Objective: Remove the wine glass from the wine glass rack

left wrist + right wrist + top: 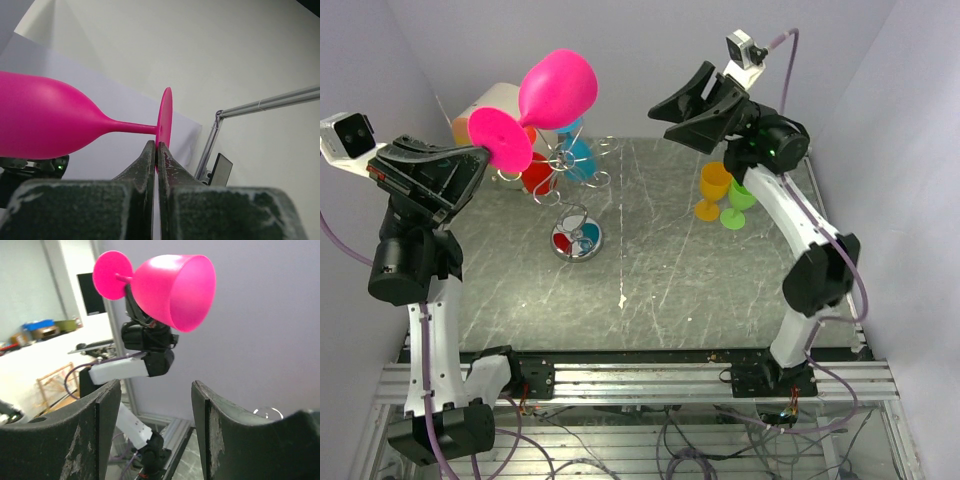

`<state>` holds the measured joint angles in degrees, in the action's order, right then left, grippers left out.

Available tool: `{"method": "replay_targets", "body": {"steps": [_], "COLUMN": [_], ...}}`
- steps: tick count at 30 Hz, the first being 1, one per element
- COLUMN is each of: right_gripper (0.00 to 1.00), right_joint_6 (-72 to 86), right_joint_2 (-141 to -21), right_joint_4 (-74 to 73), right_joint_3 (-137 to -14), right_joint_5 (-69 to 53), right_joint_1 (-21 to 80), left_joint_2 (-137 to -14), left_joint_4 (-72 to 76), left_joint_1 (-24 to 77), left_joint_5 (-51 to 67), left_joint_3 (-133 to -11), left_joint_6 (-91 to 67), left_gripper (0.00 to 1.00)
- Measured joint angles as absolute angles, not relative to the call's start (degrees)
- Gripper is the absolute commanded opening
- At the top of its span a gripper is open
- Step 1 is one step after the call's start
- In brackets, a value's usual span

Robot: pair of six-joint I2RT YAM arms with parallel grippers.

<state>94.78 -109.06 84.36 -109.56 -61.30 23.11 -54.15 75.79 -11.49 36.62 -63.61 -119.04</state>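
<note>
Overhead view: pink wine glass [557,88] aloft, apparently clear of wine glass rack [577,240]; left wrist view shows left gripper [156,146] pinching its foot rim; right gripper [156,390] gaping, empty.

The pink wine glass [45,125] has its bowl's mouth cut off by the left wrist view's left edge. From above, it covers part of the wine glass rack [577,240], and the right arm [785,205] hides part of the green glass [732,217].

Wine glass [557,90] hovering above wine glass rack [578,238], its foot sitting in left hand [478,152]. Rack standing on bench [650,290], left of centre (drum [490,103] sitting behind it). Two glasses [717,192] standing at right.
</note>
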Motion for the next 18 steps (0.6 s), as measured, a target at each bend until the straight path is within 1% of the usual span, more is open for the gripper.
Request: {"method": "replay_targets", "body": {"steps": [3, 5, 13, 18], "right_gripper": [0.56, 0.56, 0.57, 0.56], "right_joint_6": [98.78, 99.11, 92.47, 91.44], "right_joint_2": [-114.59, -115.90, -113.23, -112.31], "right_joint_4": [86.02, 85.82, 82.41, 83.13], "right_joint_3": [-117.54, -119.42, -116.33, -114.85], "right_joint_5": [-60.64, -60.73, -61.82, -61.69], "right_joint_1": [24.95, 26.41, 32.05, 33.80], "left_joint_2": [-53.32, -52.53, -48.69, -46.76], "left_joint_4": [76.47, 76.60, 77.06, 76.93], "left_joint_1": [-11.18, -10.79, -9.19, -8.38], "left_joint_5": [36.69, 36.71, 36.80, 37.17], "left_joint_3": [-62.08, -61.28, -55.51, -50.83], "left_joint_6": [-119.50, -119.66, -120.05, -120.07], "left_gripper": [0.07, 0.07, 0.07, 0.07]}}
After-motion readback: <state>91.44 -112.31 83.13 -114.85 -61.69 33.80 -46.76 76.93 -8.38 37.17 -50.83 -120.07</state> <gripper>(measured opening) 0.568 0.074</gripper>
